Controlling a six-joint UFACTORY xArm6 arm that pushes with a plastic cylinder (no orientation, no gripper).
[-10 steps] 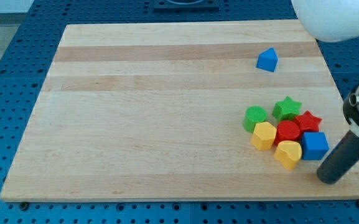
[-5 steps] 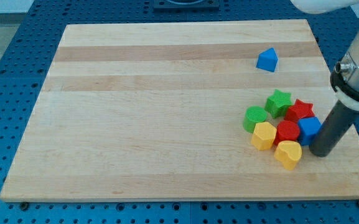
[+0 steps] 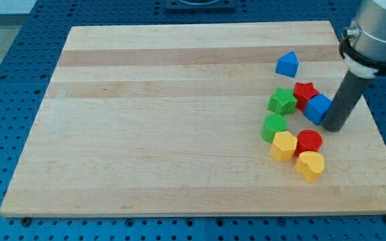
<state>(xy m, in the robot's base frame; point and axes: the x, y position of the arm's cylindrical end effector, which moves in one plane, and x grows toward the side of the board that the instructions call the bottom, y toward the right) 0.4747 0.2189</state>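
Observation:
My tip (image 3: 334, 126) rests on the board at the view's right, touching the right side of the blue cube (image 3: 318, 108). The red star (image 3: 304, 92) sits against the cube's upper left, and the green star (image 3: 282, 101) lies to the left of the red star. Below them a second group holds the green cylinder (image 3: 273, 126), the yellow hexagon (image 3: 283, 145), the red cylinder (image 3: 309, 141) and the yellow heart (image 3: 310, 165). A blue triangular block (image 3: 287, 64) stands alone toward the view's top.
The wooden board (image 3: 179, 114) lies on a blue perforated table (image 3: 19, 80). The rod's shaft and the arm's grey collar (image 3: 373, 40) rise over the board's right edge.
My tip has moved from the board's lower right toward the view's top, pushing the blue cube, red star and green star upward, away from the other blocks.

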